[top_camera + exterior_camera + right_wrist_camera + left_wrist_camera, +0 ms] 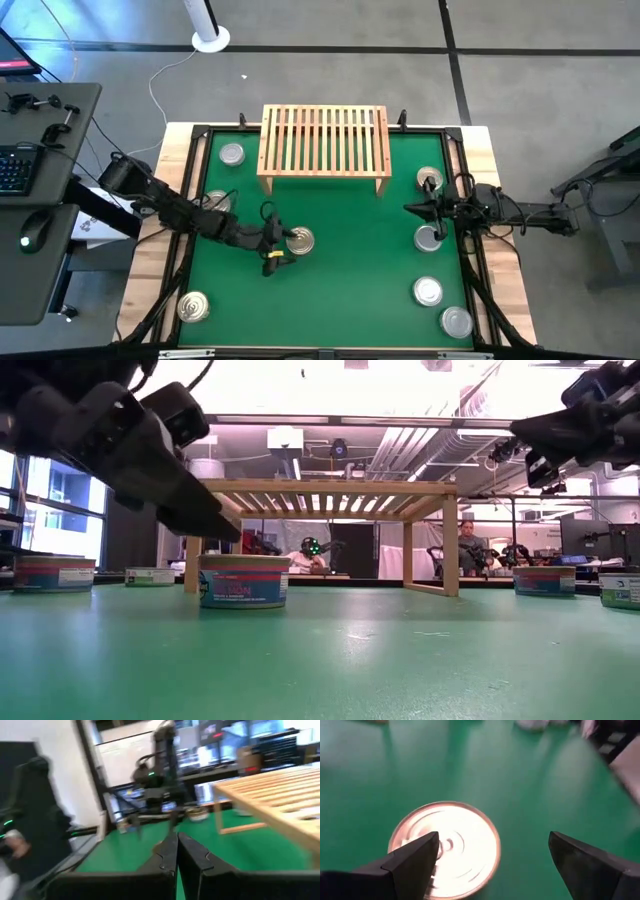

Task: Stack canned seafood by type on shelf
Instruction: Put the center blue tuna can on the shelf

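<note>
left gripper [490,865] hovered over gold-tan ringed round metal tin [447,847], jaws wide, empty. right gripper [177,851] waited beside light-wood slatted shelf [324,140], jaws closed, empty.

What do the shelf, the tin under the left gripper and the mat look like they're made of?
The shelf: pale unfinished-looking wood, with slats and visible grain tone. The tin under the open left gripper: metal, its gold-tan ringed top glinting, with what looks like a printed paper label around the side. The mat: matte green, possibly felt or rubber; unclear.

shelf [324,148] at mat's [350,270] back, tins [428,291] scattered around
</note>
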Tool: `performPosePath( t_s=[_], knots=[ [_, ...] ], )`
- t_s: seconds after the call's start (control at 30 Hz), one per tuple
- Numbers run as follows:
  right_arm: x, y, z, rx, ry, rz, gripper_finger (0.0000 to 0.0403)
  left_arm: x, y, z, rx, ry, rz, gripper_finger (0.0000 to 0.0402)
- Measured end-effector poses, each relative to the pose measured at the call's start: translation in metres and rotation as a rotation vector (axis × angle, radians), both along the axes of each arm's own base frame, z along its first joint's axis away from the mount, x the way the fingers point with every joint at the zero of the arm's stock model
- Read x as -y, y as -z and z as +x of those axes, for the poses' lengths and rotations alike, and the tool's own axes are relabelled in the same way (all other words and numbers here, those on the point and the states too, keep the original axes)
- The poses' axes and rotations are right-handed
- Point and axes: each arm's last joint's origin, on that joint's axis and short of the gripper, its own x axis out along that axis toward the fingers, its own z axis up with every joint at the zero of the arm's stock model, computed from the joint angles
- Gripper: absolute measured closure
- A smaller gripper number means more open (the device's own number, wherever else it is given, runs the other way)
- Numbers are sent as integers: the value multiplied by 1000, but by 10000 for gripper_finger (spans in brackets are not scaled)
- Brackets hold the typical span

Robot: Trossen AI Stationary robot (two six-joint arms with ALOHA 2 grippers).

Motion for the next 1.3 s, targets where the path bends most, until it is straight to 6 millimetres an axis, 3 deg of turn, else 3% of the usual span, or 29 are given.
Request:
performPosePath(
  t_s=[0.23, 0.33, 0.53, 0.73, 0.87, 1.03, 1.17, 1.3],
  knots=[
    [-4, -3, 8, 16, -68, -47, 383, 8, -27, 21, -73, -74, 102, 37],
    [-8, -6, 16, 43, -75, -93, 373, 16, -34, 21, -89, -88, 179, 37],
    [-19, -1, 33, 21, -49, -158, 367, 26, -46, -10, -24, -190, 266, 37],
    [-29, -5, 62, -118, 25, -159, 349, 20, -52, -48, 91, -295, 215, 37],
    [-38, -12, 90, -184, 9, -177, 292, 15, -45, -63, 114, -331, 177, 37],
    [-46, -15, 129, -275, 2, -200, 176, 14, -34, -70, 127, -334, 145, 37],
    [-54, -8, 163, -353, -4, -217, 82, 16, -31, -72, 133, -327, 129, 37],
    [-61, 7, 199, -422, -7, -226, 19, 18, -29, -72, 130, -322, 122, 37]
  ],
)
